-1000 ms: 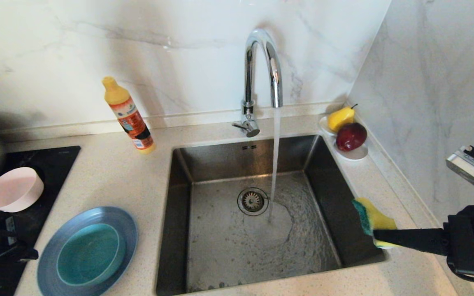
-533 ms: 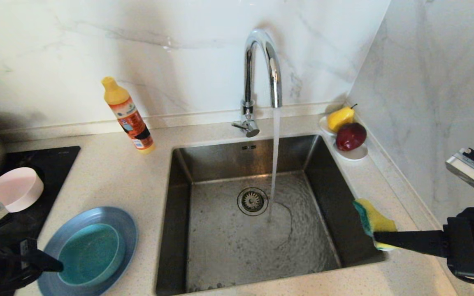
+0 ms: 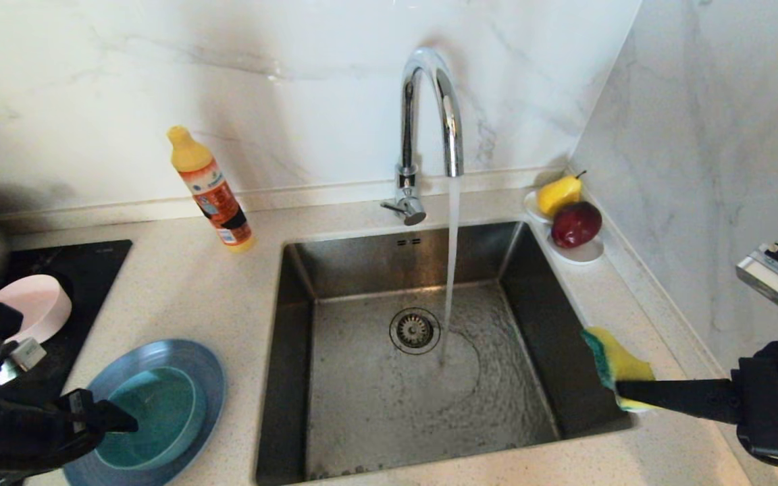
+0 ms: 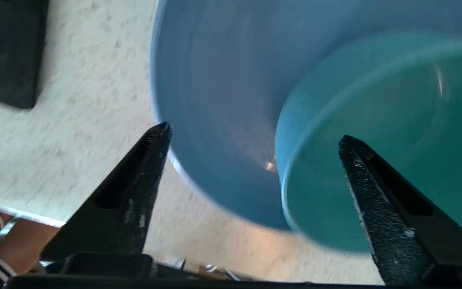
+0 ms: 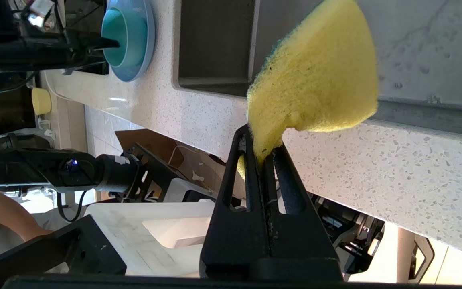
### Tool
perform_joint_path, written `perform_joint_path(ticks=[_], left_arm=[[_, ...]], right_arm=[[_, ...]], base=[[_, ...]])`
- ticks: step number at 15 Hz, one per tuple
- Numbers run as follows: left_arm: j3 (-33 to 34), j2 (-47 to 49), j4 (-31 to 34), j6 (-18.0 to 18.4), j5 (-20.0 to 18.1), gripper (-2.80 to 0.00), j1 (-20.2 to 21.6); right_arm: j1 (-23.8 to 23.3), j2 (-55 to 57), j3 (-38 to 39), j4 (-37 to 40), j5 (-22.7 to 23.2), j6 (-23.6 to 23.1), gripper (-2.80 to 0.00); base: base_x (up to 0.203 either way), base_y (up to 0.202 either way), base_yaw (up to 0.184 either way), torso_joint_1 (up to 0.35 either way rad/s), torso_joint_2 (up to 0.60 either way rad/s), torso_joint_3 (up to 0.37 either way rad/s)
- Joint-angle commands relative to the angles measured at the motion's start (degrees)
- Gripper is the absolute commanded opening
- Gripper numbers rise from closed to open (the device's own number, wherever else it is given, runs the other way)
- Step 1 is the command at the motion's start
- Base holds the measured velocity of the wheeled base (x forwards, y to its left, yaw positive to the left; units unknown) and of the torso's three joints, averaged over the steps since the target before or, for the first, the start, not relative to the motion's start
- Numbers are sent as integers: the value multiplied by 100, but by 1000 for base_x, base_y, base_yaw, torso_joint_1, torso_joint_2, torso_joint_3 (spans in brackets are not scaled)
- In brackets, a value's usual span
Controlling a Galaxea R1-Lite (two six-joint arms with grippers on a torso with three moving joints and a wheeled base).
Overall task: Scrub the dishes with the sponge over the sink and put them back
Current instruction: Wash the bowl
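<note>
A teal bowl (image 3: 159, 412) sits inside the grey-blue plate (image 3: 208, 378) on the counter left of the sink (image 3: 537, 290). My left gripper (image 3: 119, 426) is open at their near-left side. In the left wrist view the left gripper (image 4: 253, 132) has one finger over the teal bowl (image 4: 375, 120) and the other at the outer rim of the plate (image 4: 215, 80). I cannot tell if it touches them. The pink bowl (image 3: 41, 307) rests on the black hob, partly hidden by the left arm. My right gripper (image 3: 622, 393) (image 5: 261, 140) is shut on the yellow-and-green sponge (image 3: 622, 361) (image 5: 319, 80) above the sink's right edge.
Water runs from the chrome tap (image 3: 429, 101) into the basin beside the drain strainer (image 3: 415, 331). An orange detergent bottle (image 3: 210, 192) stands at the back of the counter. A white dish (image 3: 585, 251) with a pear and a red apple sits at the back right corner. A marble wall closes the right side.
The left arm has swung from beside the pink bowl down to the plate and teal bowl, and its jaws have spread wide. The right arm and sponge have stayed put.
</note>
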Motion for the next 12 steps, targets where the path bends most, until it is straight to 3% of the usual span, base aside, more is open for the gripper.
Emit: perform_joint_path(ticks=[1,7,12], left_arm=[[9,422,-188,-74,-14,0,4],[-40,1057,-897,-199,27,0,3],[-246,847,-853,-199,222,0,83]], right_arm=[[-5,-3,2,3,21,8,-280],[-5,15,21,-6,21,0,-280],[-5,32,34,-15,39,-2,-280]], base=[[0,0,0,0,0,0],[0,0,0,0,0,0],[0,0,0,0,0,0]])
